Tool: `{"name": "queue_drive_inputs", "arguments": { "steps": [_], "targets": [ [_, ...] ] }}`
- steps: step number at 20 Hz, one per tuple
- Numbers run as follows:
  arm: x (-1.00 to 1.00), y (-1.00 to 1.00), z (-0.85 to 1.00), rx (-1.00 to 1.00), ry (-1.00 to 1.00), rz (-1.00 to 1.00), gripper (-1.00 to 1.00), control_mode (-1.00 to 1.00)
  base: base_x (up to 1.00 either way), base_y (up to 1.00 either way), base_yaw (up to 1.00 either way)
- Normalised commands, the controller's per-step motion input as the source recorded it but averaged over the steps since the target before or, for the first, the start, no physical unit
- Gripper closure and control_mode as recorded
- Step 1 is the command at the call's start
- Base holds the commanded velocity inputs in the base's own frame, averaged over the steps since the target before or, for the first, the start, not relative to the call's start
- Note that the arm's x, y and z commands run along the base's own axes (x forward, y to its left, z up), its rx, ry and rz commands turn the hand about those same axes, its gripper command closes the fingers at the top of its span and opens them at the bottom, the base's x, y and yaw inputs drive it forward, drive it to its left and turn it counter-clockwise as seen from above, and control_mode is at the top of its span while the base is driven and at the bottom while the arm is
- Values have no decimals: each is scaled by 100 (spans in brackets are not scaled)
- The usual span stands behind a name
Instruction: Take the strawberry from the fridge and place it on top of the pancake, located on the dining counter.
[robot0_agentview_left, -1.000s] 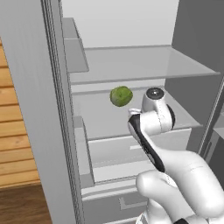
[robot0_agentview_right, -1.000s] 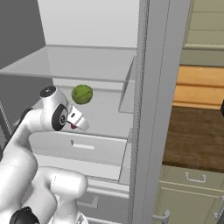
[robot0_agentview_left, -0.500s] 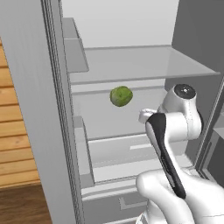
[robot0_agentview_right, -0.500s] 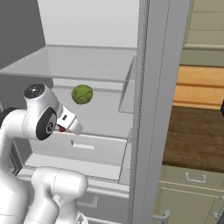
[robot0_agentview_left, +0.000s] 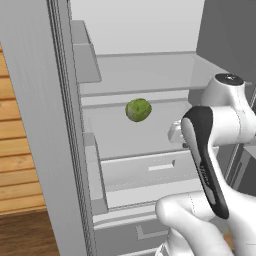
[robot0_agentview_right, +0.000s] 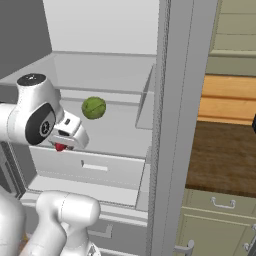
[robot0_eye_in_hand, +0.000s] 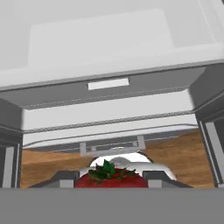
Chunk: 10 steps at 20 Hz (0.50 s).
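Two dark fingertips (robot0_eye_in_hand: 65, 178) of the gripper (robot0_eye_in_hand: 111, 180) are closed on the strawberry (robot0_eye_in_hand: 111, 178), its green leafy cap toward the camera in the hand view. From the right base view the red berry shows just under the hand, in front of the open fridge (robot0_agentview_right: 115, 75). Beyond the gripper and higher, a round green fruit (robot0_agentview_right: 93, 107) rests on a pale shelf (robot0_agentview_left: 145, 135); past the berry runs the fridge's drawer front (robot0_eye_in_hand: 109, 89).
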Motion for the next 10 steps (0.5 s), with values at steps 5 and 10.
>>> {"name": "queue_drive_inputs", "arguments": {
  "steps": [5, 10],
  "targets": [
    [-90, 3, 0, -4, -4, 2, 100, -100, 0, 0, 0],
    [-46, 0, 0, -8, -8, 0, 100, -100, 0, 0, 0]
  ]
}}
